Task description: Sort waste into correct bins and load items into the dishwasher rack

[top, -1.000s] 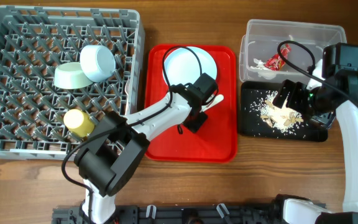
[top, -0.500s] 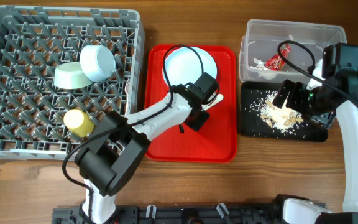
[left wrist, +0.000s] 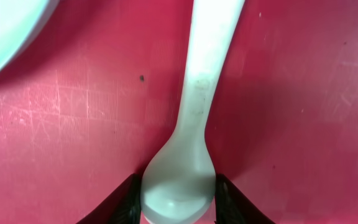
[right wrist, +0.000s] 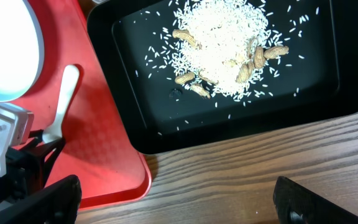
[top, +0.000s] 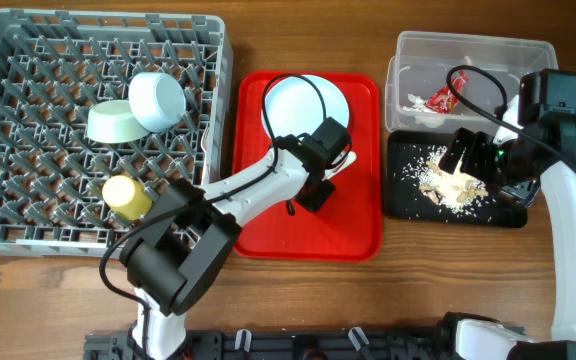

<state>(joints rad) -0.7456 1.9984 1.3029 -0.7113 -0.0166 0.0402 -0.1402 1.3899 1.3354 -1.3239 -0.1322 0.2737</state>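
Left wrist: spoon (left wrist: pixel 191 124) on open tray (left wrist: pixel 303 112)

Only real difference I can spot: the left gripper (left wrist: pixel 179 200) has pinched in. A second ago its jaws stood wider around the white spoon (left wrist: pixel 197 106). Now the two black fingertips (left wrist: pixel 128 200) sit tight against the spoon's bowl, one on each edge, with the handle running straight out ahead of the tool. From overhead, the bit of handle poking out past the gripper maybe got nudged a hair, but it's too small to be sure.
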